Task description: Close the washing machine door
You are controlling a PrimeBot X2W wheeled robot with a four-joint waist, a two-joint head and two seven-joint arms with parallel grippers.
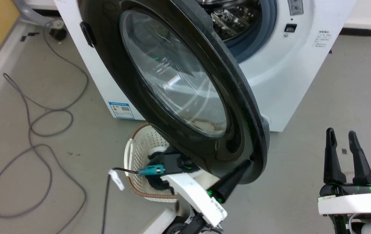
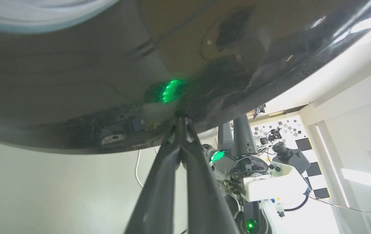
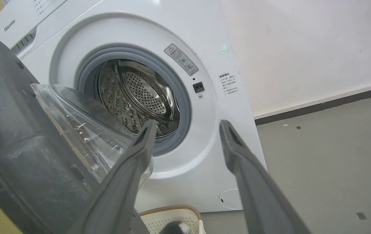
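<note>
The smooth grey floor [image 1: 344, 91] carries a big white front-loading washing machine [image 1: 289, 81], which stands against a pale wall in the right wrist view [image 3: 204, 136]. Its mouth is uncovered, showing the perforated steel drum [image 3: 140, 94] ringed by a grey rubber gasket [image 3: 182, 97].

The large round washing machine door [image 1: 175, 87], with a wide glossy black rim and a bulging clear glass centre, stands swung out from the front on the robot's left side of the opening. It is well apart from the small dark latch socket [image 1: 290, 28] on the opposite side. In the right wrist view the door's grey inner face and glass bowl [image 3: 26, 136] lie at the left, clear of the gasket.

A long grey cable [image 1: 32, 130] loops over the floor at the left. A small cream perforated basket with a brown rim [image 1: 140, 152] sits on the floor just in front of the machine, partly under the door's lower edge.

The right gripper [image 1: 340, 132] hangs at the lower right, away from the door, its two dark fingers spread with nothing between them [image 3: 188, 125]. The left gripper [image 1: 246, 162] reaches up to the door's lower outer rim. In the left wrist view its fingers are pressed together on nothing, tips touching the glossy black surface [image 2: 180, 122].

A small blue label [image 1: 121, 110] is stuck low on the machine's front.
</note>
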